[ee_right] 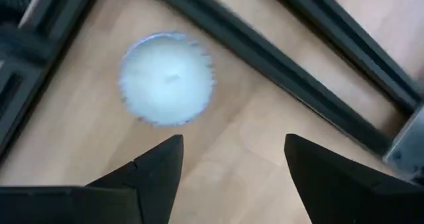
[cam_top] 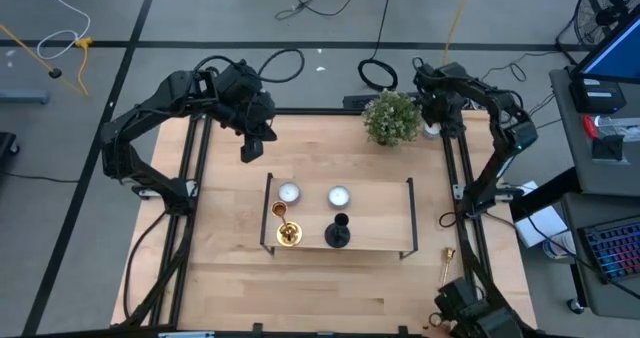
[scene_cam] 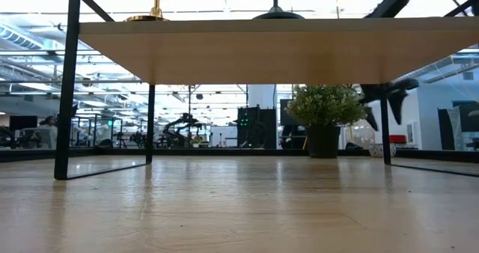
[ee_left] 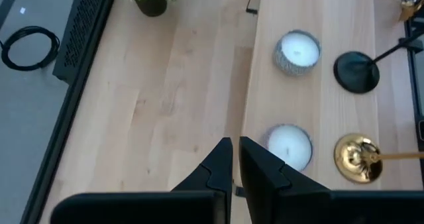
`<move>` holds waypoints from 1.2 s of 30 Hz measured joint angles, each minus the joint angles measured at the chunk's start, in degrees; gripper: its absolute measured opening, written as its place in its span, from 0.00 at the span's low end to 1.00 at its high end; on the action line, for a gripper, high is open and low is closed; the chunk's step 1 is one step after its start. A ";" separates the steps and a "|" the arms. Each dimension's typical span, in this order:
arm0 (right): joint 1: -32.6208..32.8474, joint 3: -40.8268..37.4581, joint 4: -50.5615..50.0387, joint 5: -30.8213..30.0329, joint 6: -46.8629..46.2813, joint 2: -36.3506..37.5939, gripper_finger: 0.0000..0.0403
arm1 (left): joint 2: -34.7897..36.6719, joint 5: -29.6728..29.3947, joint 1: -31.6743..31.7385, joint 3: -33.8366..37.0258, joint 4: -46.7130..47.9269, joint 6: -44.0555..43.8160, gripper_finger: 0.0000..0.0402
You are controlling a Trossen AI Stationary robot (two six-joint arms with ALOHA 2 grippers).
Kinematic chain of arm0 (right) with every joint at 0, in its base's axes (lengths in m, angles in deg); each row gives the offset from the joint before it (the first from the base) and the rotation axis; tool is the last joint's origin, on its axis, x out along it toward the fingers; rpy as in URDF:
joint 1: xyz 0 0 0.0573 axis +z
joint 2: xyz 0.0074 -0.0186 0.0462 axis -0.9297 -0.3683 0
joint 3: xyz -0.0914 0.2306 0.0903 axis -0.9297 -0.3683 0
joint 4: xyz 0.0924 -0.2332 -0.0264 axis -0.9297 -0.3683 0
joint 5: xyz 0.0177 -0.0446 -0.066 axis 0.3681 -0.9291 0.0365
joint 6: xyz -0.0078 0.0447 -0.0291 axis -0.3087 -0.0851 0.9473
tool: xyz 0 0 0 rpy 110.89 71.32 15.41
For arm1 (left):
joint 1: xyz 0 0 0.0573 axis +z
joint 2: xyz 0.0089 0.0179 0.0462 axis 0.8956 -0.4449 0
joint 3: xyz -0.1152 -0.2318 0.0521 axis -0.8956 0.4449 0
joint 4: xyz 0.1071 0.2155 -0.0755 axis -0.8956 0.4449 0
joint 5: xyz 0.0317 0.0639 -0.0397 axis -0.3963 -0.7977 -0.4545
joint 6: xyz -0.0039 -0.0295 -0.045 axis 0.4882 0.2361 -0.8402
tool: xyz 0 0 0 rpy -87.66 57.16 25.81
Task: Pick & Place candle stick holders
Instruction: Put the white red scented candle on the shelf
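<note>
Overhead, a gold candlestick [cam_top: 285, 228] and black candlestick [cam_top: 338, 232] stand on the wooden stand [cam_top: 400, 223], another gold one [cam_top: 448, 263] beside it, while the left gripper [cam_top: 250, 148] is closed empty and the right gripper [cam_top: 440, 118] open.

Two candles [cam_top: 289, 192] behind two candlesticks [cam_top: 286, 233] on stand [cam_top: 400, 221]; third candlestick [cam_top: 447, 266] right, on table [cam_top: 230, 288].

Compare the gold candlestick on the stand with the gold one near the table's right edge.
The gold candlestick on the stand stands upright on the wooden stand; the gold candlestick near the right edge lies on its side on the bare table. The first has a black candlestick beside it; the second lies alone. Both are slim and shiny gold.
</note>
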 joint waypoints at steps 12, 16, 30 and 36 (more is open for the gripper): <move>-0.90 -23.23 39.92 4.98 0.98 16.55 0.64 | 0.00 1.52 2.09 0.00 0.76 3.66 0.08; -0.90 -27.30 45.45 5.05 -1.29 19.87 0.65 | 0.00 1.62 3.19 0.02 0.75 4.20 0.08; -2.27 -27.81 51.57 13.99 6.58 20.71 0.64 | 0.02 1.75 3.93 0.02 -0.95 6.30 0.08; -0.16 -27.79 67.17 13.68 7.80 21.78 0.64 | 0.02 1.77 3.93 0.02 -1.48 6.85 0.08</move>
